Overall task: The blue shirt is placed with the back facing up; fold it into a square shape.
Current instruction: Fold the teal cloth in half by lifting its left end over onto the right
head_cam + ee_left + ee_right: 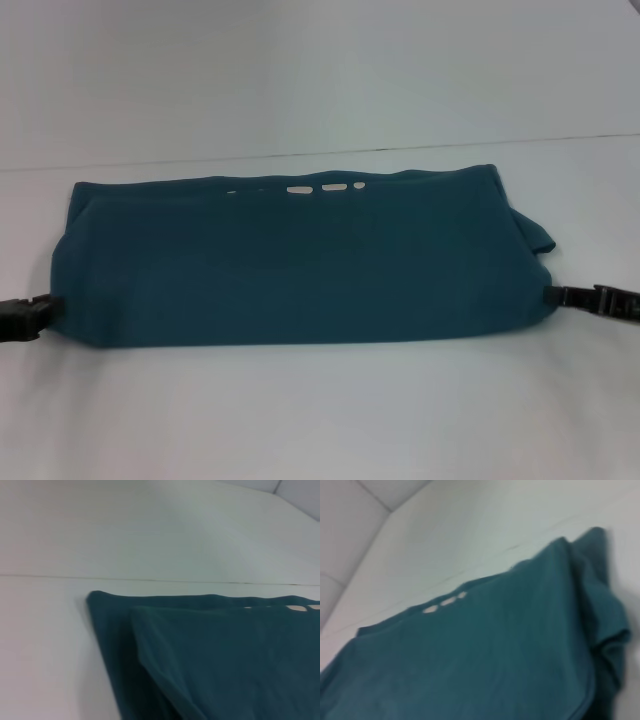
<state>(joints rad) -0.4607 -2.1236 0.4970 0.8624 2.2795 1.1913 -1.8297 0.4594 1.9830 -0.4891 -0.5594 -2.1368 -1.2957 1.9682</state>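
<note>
My left gripper (48, 303) sits at the shirt's (300, 265) near left corner, and my right gripper (556, 294) at the near right corner, both low on the table (320, 420) with their tips right at the cloth's edge; from the head view I cannot tell whether either pair of fingers is apart or clamped on fabric, and neither wrist view shows my own fingers at all. The shirt lies across the middle of the table as a wide band, already doubled over, with a pale print (300, 188) showing along its far edge. The left wrist view shows an upper layer lying slightly inside the lower one at that end, and the right wrist view shows a bunched flap of cloth sticking out past the right end. I judge the step in hand to be letting go of the two near corners. To do the next fold well I should catch every layer at each corner, not just the top one, lift both ends evenly so the band stays taut and straight, and keep the edges lined up as I bring them over. The loose flap on the right may drag or splay, so it needs tucking inside the fold to leave a clean square.
</note>
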